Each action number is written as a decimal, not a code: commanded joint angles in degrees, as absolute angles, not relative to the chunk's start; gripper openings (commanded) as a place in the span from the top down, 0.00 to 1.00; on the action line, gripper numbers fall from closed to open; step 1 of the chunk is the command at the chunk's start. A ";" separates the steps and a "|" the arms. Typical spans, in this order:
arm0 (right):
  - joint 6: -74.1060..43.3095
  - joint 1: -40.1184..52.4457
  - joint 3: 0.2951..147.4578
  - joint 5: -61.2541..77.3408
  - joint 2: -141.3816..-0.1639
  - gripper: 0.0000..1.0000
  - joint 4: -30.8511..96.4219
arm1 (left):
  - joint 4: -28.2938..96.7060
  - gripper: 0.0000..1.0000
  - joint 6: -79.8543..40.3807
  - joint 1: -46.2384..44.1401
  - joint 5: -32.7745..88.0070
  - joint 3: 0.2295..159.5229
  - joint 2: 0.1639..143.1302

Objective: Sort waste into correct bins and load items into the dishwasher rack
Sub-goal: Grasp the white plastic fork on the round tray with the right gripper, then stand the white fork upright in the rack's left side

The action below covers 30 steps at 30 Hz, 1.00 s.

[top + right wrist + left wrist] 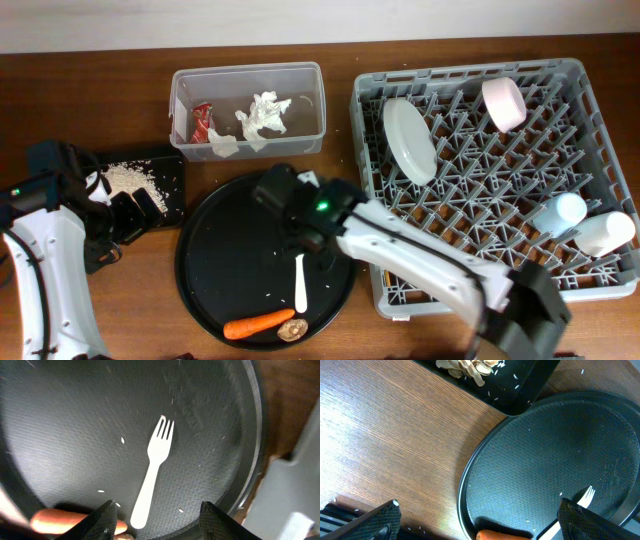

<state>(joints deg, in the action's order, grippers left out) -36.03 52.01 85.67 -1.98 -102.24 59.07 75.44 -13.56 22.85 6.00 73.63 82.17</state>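
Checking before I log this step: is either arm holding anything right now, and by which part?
Nothing is held. Both the left gripper and right gripper are open; the white fork lies free on the round black tray.

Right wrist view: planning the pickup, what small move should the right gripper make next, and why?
Probably lower the right gripper over the white plastic fork: the jaws are open and the fork lies free on the round black tray.
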 commanded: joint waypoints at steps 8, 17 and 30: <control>-44.91 52.71 85.01 -2.11 -119.92 0.36 50.68 | 75.48 0.01 -14.33 23.05 6.66 73.36 81.78; -44.88 52.69 84.95 -2.35 -123.15 0.61 49.69 | 75.48 0.01 -14.33 23.05 6.66 73.36 81.78; -39.05 42.81 89.69 -8.64 -100.29 0.85 66.92 | 75.48 0.01 -14.33 23.05 6.63 73.32 81.78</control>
<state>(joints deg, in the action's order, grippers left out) -42.41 45.23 87.88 -4.16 -108.27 64.45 75.59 -13.58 22.85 6.00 73.60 82.17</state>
